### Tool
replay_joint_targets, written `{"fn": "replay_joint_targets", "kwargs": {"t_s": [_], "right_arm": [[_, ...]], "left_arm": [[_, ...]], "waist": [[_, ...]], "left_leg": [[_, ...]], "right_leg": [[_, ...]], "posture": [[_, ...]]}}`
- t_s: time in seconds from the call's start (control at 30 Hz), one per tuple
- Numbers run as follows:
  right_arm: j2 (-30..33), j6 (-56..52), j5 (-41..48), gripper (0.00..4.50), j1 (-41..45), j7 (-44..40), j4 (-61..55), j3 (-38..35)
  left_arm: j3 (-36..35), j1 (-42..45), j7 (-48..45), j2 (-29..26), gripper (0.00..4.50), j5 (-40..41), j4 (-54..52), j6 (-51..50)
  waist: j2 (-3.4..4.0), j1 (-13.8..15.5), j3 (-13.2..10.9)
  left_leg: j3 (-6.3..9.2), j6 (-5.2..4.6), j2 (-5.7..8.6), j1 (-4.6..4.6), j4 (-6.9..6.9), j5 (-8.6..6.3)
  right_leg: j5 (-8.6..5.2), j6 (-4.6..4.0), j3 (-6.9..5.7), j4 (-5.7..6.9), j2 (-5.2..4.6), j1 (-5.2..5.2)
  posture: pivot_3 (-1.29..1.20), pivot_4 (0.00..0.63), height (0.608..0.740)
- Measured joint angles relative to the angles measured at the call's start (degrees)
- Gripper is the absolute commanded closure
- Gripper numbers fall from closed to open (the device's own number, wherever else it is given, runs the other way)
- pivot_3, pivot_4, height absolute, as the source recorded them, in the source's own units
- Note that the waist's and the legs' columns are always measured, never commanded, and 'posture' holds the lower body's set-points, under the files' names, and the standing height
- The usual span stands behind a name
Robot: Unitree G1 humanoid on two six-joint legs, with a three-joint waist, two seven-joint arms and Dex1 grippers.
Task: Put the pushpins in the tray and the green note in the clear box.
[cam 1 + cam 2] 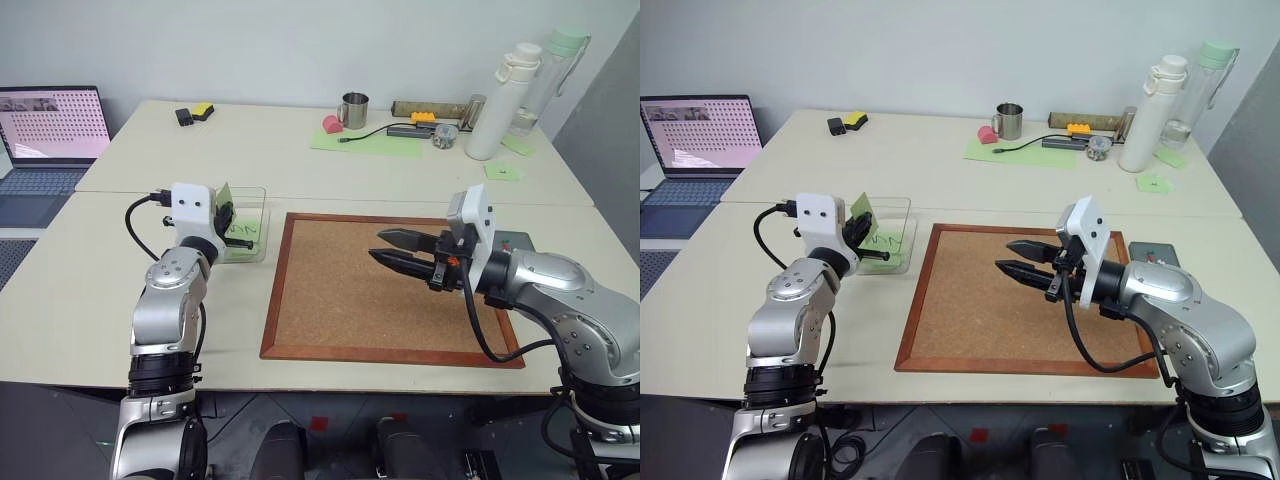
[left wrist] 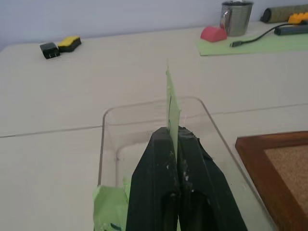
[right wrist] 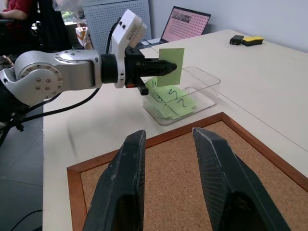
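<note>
**Trainee:** Starting nearest us, what do you have?

**Operator:** Closest in is the corkboard [image 1: 385, 290], bare as far as I can see. My right gripper [image 1: 398, 250] hangs over its middle, pointing toward nine o'clock, fingers part open with nothing between them.

**Trainee:** And the left?

**Operator:** My left gripper [image 3: 166, 68] is out over the clear box [image 1: 258, 215], which sits just off the board's ten o'clock corner. Its fingers are pinched across the green note's middle. The note stands upright, above the box's near end.

**Trainee:** How will that note behave?

**Operator:** I judge it nearly weightless and floppy. It will flutter, not drop straight, and a sticky strip could cling to a finger pad when I let go. So I'd lower it well inside the walls before opening. An edge pinch would be the gentler hold; gripping the middle could crease it.

**Trainee:** Anything already in the box?

**Operator:** Scribbled green notes [image 3: 172, 102] lie on its floor, so the plain one will settle on top.

**Trainee:** The tray and pushpins?

**Operator:** The dark tray [image 1: 1159, 254] peeks out behind my right arm, at the board's two o'clock corner. I can't make out the pushpins from here. They'd be tiny, hard and slippery, best taken by the head.
</note>
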State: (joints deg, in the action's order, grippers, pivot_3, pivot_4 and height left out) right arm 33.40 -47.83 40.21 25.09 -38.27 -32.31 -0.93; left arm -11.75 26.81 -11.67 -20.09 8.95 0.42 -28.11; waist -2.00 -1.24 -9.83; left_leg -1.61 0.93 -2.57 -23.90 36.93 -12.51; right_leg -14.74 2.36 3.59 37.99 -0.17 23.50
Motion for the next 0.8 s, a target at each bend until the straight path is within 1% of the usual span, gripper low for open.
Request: {"fn": "replay_joint_targets", "kwargs": {"t_s": [0.2, 0.33, 0.43, 0.53, 0.63, 0.67, 0.73, 0.8], "right_arm": [[0.6, 0.2, -0.2, 2.85, 0.0, 0.0, 0.5, -0.2], [1.1, 0.9, -0.8, 2.85, 0.0, 0.1, 1.4, -0.2], [2.0, 1.3, -0.8, 2.85, 0.2, -0.1, 2.1, -0.9], [3.7, 1.6, -0.8, 2.85, 0.3, -0.5, 3.4, -2.5], [7.6, 2.2, -1.0, 2.85, -1.4, -2.5, 4.1, -4.5], [9.0, 2.4, -1.2, 2.85, -2.4, -3.4, 4.3, -4.9], [13.1, 2.5, -1.3, 2.85, -6.1, -6.3, 4.9, -5.8], [14.2, 2.4, -1.2, 2.85, -7.9, -7.7, 6.1, -7.2]], "left_arm": [[0.2, 0.2, -0.4, -0.9, 2.71, -0.6, 0.5, 1.3], [2.3, 0.5, -3.4, -3.4, 2.71, -1.4, 1.1, 2.9], [4.0, 2.4, -7.0, -5.6, 2.71, -1.6, 2.0, 4.6], [5.6, 5.5, -13.6, -9.0, 2.71, -0.1, 1.9, 4.6], [9.2, 6.3, -24.3, -13.9, 2.71, 2.8, -2.1, 2.8], [10.2, 5.9, -27.6, -15.3, 2.71, 4.0, -3.4, 2.1], [12.9, 3.7, -35.8, -20.0, 2.71, 6.5, -7.1, 1.0], [14.5, 2.3, -41.5, -22.8, 2.71, 7.1, -7.8, 0.9]], "waist": [[0.0, -0.2, 0.0], [0.0, -0.2, 0.0], [-0.03, -0.2, 0.0], [-0.08, -0.2, 0.0], [-0.07, -0.3, 0.0], [-0.07, -0.3, 0.0], [-0.07, -0.4, 0.0], [-0.07, -0.5, -0.1]], "left_leg": [[0.0, 0.0, 0.0, 0.0, -0.01, 0.0], [-0.01, 0.0, 0.02, -0.01, -0.01, 0.0], [-0.02, 0.0, 0.02, -0.01, 0.0, 0.0], [-0.04, 0.0, 0.04, -0.02, -0.01, 0.0], [-0.07, 0.0, 0.01, -0.01, -0.08, 0.0], [-0.09, 0.0, 0.0, -0.01, -0.09, 0.0], [-0.11, 0.0, -0.01, 0.0, -0.12, 0.0], [-0.1, 0.0, -0.02, 0.02, -0.09, 0.0]], "right_leg": [[0.0, 0.0, 0.0, 0.0, 0.0, 0.0], [0.0, 0.0, 0.0, -0.01, 0.0, 0.0], [0.0, 0.0, 0.01, -0.01, 0.0, 0.01], [0.0, 0.0, -0.01, -0.02, 0.0, 0.02], [-0.01, 0.0, 0.02, -0.06, -0.02, 0.03], [-0.01, 0.0, 0.04, -0.09, -0.02, 0.03], [-0.04, -0.04, 0.06, -0.1, -0.02, 0.04], [-0.06, -0.07, 0.05, -0.04, 0.01, 0.06]], "posture": [[0.0, 0.15, 0.74], [0.0, 0.15, 0.74], [0.0, 0.15, 0.74], [0.0, 0.15, 0.74], [0.0, 0.15, 0.74], [0.0, 0.15, 0.74], [0.0, 0.15, 0.74], [0.0, 0.15, 0.74]]}}
